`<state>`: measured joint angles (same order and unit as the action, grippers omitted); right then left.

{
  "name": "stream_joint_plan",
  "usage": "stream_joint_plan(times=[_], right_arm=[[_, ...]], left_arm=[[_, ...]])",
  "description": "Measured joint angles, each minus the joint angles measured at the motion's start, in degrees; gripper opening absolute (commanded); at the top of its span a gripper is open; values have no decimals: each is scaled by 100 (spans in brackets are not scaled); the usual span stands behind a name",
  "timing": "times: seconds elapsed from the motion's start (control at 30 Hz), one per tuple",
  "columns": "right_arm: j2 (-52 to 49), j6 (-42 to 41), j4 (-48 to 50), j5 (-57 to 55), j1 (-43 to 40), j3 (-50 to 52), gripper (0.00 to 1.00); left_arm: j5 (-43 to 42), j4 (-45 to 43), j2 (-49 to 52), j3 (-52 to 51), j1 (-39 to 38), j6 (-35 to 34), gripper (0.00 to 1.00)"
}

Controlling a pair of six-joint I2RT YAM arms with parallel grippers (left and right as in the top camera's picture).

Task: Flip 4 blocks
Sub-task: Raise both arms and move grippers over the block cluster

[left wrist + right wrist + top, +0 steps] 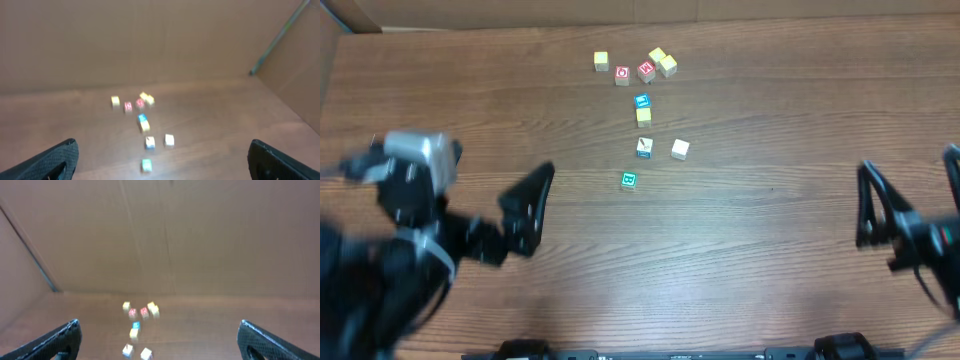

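- Overhead view is showing the four task cubes sitting mid-way across the brown wood-grain table (770,120), between the two arms, with nothing touching them.
- Teal-green-faced wooden alphabet cube (629,180) is sitting nearest the robot, apart from the rest.
- White wooden cube with a teal mark (645,148) is sitting just behind it, and the cream wooden cube (680,149) is sitting near that one's right side, not touching.
- Pale yellow wooden cube (643,116) is sitting further back, right against or just short of a blue-faced wooden cube (642,101); cannot tell which.
- Two red-faced wooden cubes (622,75) and more yellow cubes (601,61) are clustering at the far side of the table.
- Left gripper (535,200) is hovering left of the teal-green-faced cube, well apart from it, jaws spread wide and grasping nothing.
- Right gripper (868,205) is hovering far to the right, well apart from every cube, jaws likewise released and empty.
- Left wrist view is showing its black fingers (57,157) in the bottom corners, with the blurred cubes lying ahead between them.
- Right wrist view is showing its fingers (55,340) the same way, with the brown cardboard wall (200,240) standing behind the cubes.
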<state>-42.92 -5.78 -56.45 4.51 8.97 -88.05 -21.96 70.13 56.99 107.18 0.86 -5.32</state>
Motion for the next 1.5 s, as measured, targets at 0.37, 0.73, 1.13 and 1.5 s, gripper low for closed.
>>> stream_joint_plan(times=[0.37, 0.73, 1.13, 1.5], right_arm=[[-3617, -7, -1777, 1021, 0, -2006, 100], [-6072, -55, -2033, 2981, 39, -2006, 40], [-7257, -1646, -1558, 1300, 1207, -1965, 91], [-8059, -2446, -748, 492, 1646, -1928, 81]], left_arm=[[-859, 1163, 2524, 1290, 0, 0, 100], [-817, 2159, 4155, 1290, 0, 22, 4], [-98, 2638, 5451, 1292, -494, 136, 81], [413, 2253, 6432, 1292, -1233, 138, 75]])
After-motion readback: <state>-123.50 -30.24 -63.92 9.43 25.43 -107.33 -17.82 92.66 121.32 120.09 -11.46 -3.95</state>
